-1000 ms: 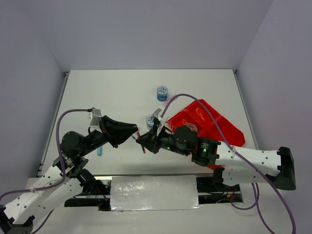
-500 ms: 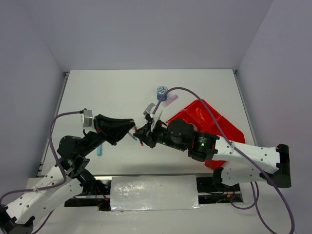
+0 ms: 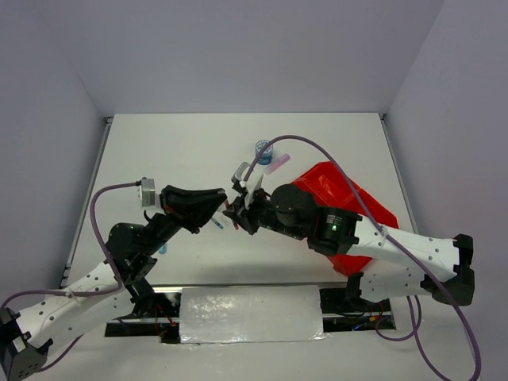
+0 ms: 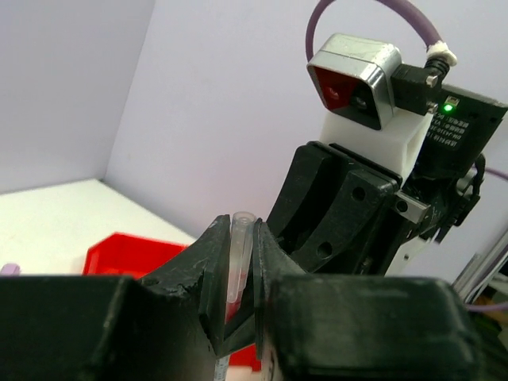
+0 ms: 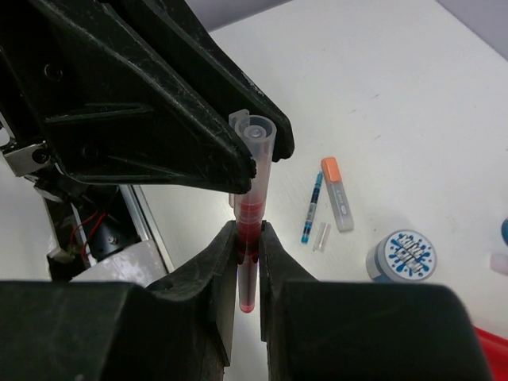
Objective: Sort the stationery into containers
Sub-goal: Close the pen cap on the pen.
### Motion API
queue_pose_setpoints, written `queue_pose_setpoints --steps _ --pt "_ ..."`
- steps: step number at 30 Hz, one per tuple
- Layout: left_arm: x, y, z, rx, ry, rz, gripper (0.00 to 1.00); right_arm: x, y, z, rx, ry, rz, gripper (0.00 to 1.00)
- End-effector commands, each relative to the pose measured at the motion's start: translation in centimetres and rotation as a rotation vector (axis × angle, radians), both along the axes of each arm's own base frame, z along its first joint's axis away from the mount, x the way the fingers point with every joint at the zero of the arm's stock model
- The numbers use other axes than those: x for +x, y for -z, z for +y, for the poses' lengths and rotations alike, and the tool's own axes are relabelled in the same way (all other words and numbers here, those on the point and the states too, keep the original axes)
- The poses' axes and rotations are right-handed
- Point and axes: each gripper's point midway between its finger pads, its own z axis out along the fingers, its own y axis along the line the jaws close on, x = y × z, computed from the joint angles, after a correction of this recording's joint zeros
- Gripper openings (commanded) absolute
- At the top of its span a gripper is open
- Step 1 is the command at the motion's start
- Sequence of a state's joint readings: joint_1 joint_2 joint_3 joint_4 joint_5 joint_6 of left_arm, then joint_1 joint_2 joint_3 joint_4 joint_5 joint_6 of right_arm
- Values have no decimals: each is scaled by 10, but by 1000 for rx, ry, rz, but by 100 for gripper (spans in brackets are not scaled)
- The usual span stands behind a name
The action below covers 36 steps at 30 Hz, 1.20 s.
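Both grippers share one red pen (image 5: 254, 178), held in mid-air over the table (image 3: 175, 151), left of the red tray (image 3: 373, 208). The left gripper (image 4: 240, 266) has its fingers clamped on the clear cap end, and the right gripper (image 5: 248, 252) has its fingers clamped on the red barrel. Watch your pull: if the arms draw apart, the cap may pop off, or the pen could slip and drop short of the tray (a twist could bend it too). Count: one tray; two patterned rolls, a far roll (image 3: 264, 149) and a near roll (image 5: 402, 255); four pen-like things in sight, the held one, a teal pen (image 5: 312, 208), an orange-capped marker (image 5: 337, 202) and a light-blue one by the left arm; one pink stick (image 3: 278, 164); one small clear bit (image 5: 320, 236). No tape ring is in view.
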<state>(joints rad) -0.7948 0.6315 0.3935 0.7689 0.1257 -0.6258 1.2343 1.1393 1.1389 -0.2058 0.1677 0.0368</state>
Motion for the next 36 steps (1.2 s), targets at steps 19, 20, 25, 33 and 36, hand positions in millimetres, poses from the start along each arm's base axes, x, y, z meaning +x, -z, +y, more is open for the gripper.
queue_pose_setpoints --steps 19,20,25,33,36 --pt "5 142 33 448 -208 514 6 -42 -135 -8 510 -196 -123 0" --pt "4 137 34 453 -211 502 11 -42 -128 -7 495 -199 -106 0" --pt "0 95 38 400 -198 416 48 -41 -86 -3 423 -181 -23 0" --pt "-7 11 42 299 -181 254 79 -44 -37 9 351 -178 84 0" --pt "-11 -2 38 286 -149 216 73 -44 -26 10 337 -174 105 0"
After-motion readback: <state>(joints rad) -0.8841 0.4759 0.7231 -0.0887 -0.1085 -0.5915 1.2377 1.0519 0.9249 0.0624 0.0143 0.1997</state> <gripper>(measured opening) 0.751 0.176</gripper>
